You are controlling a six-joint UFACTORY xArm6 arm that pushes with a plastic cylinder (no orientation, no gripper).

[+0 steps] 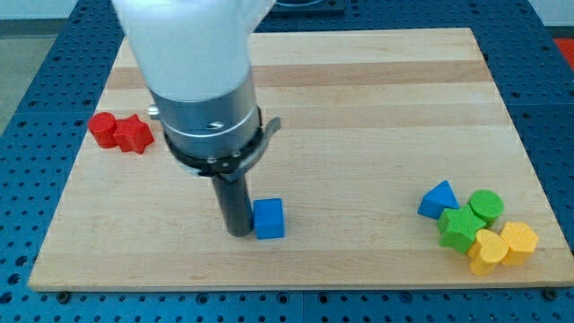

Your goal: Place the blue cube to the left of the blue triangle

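The blue cube (269, 218) sits on the wooden board (359, 99) at the lower middle of the view. My tip (239, 232) is right against the cube's left side, touching or nearly touching it. The blue triangle (438, 199) lies far to the view's right, at the upper left of a cluster of blocks. The arm's white and grey body covers the board above the rod.
A red cylinder (103, 129) and a red star-shaped block (134, 134) sit together at the view's left. Next to the blue triangle are a green cylinder (487, 206), a green star-shaped block (462, 229), a yellow heart (487, 252) and a yellow hexagon (519, 241).
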